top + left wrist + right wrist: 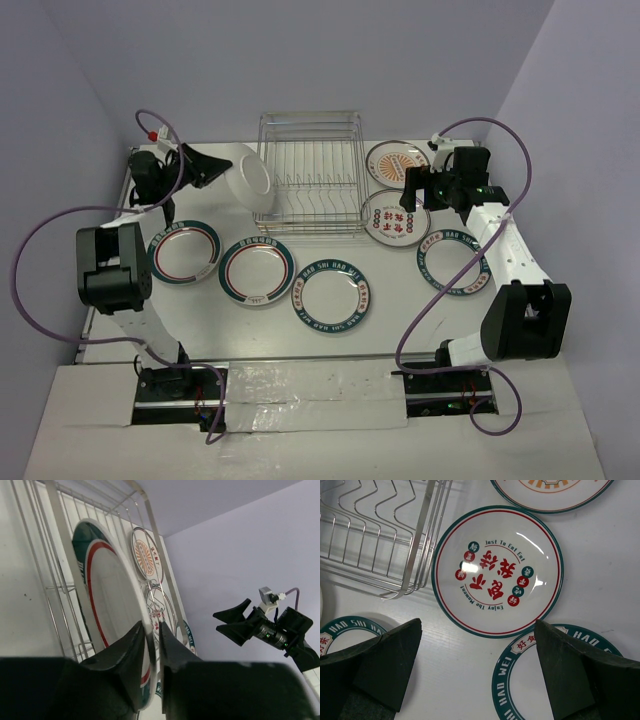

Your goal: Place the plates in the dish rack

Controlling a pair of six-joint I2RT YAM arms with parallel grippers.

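At the far left of the top view, a red-ringed plate lay flat on the table. A second plate sat just beside it, and a third plate lay lower, toward the middle.

Above them, in the upper left, the left gripper was loosening around the rim of a plate. This plate stood tilted on edge at the left end of the dish rack. The left wrist view showed both fingers starting to open around that rim, with the plate's red ring facing the camera. Whether its lower edge sat between the prongs was hard to tell.

Right of the rack lay an orange-centred plate, below it a red-lettered plate, and at lower right a green-rimmed plate. The right gripper hovered over the red-lettered plate, jaws spread wide and holding nothing, as the right wrist view also showed.
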